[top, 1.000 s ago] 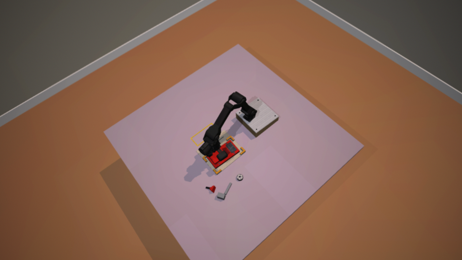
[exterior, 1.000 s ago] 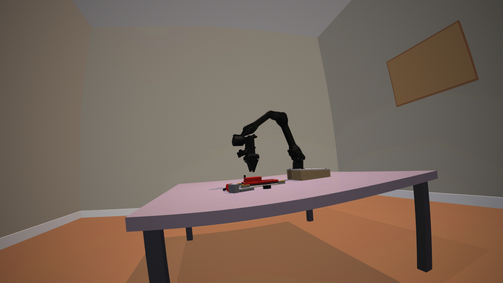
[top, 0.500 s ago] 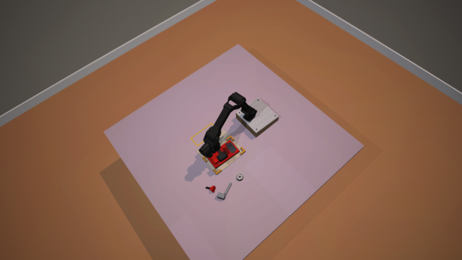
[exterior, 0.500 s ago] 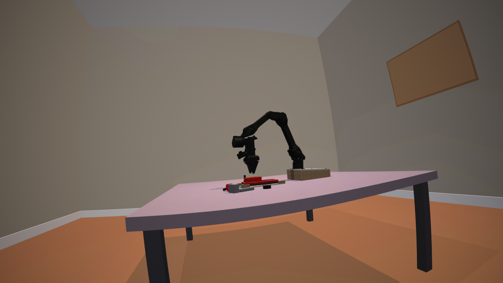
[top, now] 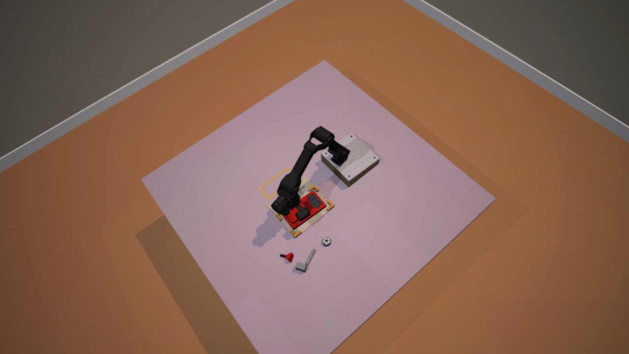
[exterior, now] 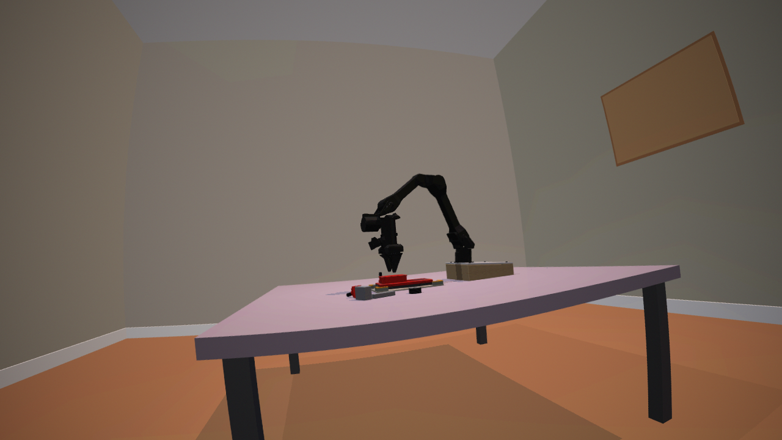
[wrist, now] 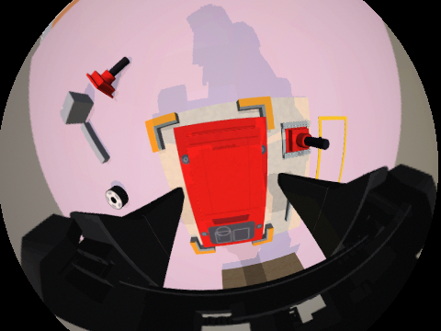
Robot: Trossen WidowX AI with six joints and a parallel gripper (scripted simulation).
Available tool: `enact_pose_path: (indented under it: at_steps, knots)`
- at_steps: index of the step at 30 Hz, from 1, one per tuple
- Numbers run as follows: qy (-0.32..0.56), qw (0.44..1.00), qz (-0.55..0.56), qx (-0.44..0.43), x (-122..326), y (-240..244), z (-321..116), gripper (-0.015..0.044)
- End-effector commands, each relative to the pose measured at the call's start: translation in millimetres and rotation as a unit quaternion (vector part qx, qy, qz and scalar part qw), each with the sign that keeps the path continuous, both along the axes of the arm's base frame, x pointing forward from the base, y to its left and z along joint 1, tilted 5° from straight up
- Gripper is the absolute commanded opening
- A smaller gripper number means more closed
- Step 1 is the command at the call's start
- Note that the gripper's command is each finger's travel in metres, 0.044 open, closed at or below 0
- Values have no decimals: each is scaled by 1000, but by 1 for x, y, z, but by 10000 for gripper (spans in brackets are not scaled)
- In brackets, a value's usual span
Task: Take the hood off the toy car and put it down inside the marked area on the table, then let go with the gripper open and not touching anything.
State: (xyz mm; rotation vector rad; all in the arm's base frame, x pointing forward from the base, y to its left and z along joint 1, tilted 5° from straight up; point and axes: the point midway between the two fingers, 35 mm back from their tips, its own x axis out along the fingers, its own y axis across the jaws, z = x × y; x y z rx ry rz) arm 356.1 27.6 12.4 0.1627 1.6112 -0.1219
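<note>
The toy car (top: 314, 200) (exterior: 420, 282) (wrist: 231, 233) is a flat red body on a cream board (wrist: 202, 115). Its hood (exterior: 392, 278) (wrist: 225, 167) is a raised red block at the end away from the arm's base. In the top view the gripper partly hides the hood. My gripper (exterior: 391, 271) (wrist: 231, 186) points down and is open and empty, its tips a little above the hood. In the wrist view the fingertips stand to either side of the car body. The marked area (top: 274, 178) (wrist: 332, 118) is a yellow outline beside the board, with nothing seen in it.
A red piece with a black stick (wrist: 296, 140) stands on the board between car and outline. A similar red piece (top: 289, 256) (wrist: 102, 83), a grey hammer-like tool (top: 300, 266) (wrist: 77, 108) and a small wheel (top: 326, 240) (wrist: 116, 198) lie on the car's other side.
</note>
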Motion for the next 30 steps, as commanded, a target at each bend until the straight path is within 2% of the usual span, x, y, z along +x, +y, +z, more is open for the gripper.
enact_pose_path:
  at_steps: [1, 30]
  knots:
    - [2, 1000, -2, 2, -1, 1, -4, 440]
    - [2, 1000, -2, 2, -2, 2, -18, 440]
